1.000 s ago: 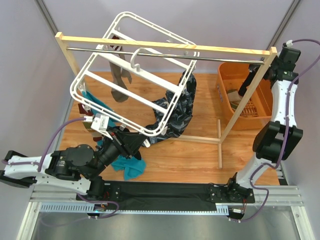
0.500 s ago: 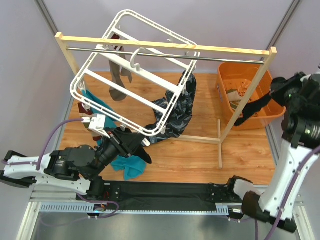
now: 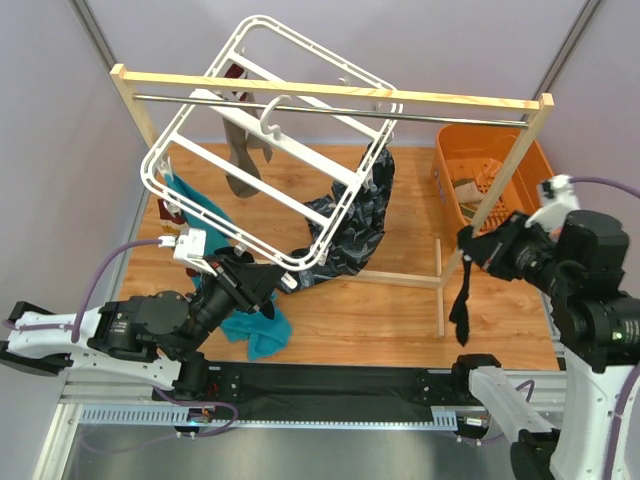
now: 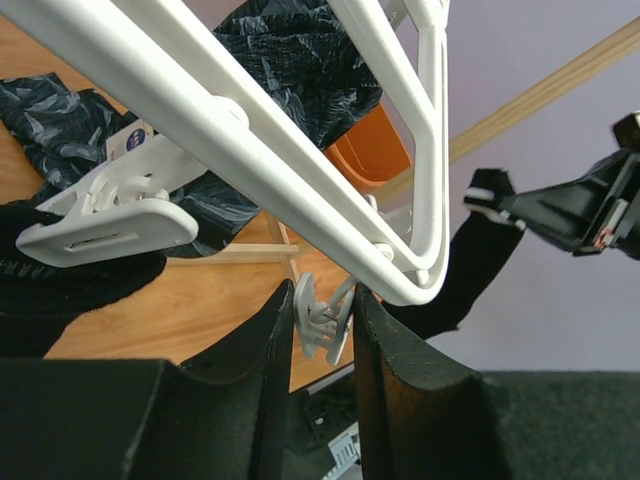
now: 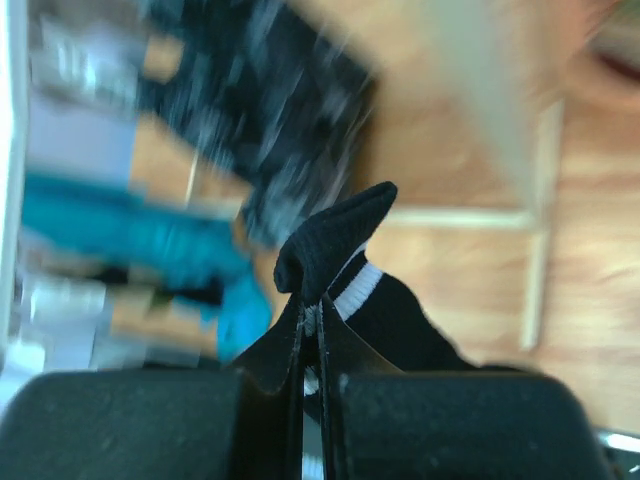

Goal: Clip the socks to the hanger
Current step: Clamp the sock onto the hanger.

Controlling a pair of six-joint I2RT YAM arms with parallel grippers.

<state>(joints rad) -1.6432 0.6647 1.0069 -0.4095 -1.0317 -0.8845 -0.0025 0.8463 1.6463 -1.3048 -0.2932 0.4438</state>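
The white hanger (image 3: 300, 170) hangs tilted from the rail. My left gripper (image 3: 275, 285) is at its near lower corner. In the left wrist view the left gripper (image 4: 320, 330) is shut on a small white clip (image 4: 322, 318) dangling under the hanger's rounded corner (image 4: 425, 285). My right gripper (image 3: 468, 243) is right of the rack's post, shut on a black sock (image 3: 462, 305) that dangles below it. The right wrist view shows the right gripper (image 5: 310, 310) pinching the black sock (image 5: 340, 240) near its white stripe. A teal sock (image 3: 195, 205) and a grey-brown sock (image 3: 240, 165) hang from the hanger. The teal sock (image 3: 258, 332) hangs down past my left gripper.
The wooden rack (image 3: 330, 92) with its metal rail spans the back. A dark patterned cloth (image 3: 360, 215) hangs under the hanger's right side. An orange basket (image 3: 520, 215) sits at the back right. A larger white clip (image 4: 110, 225) hangs left of my left fingers.
The right arm has swung from the basket at the back right toward the front and left, carrying the black sock. The hanger shifted slightly. The left gripper stayed at the corner.
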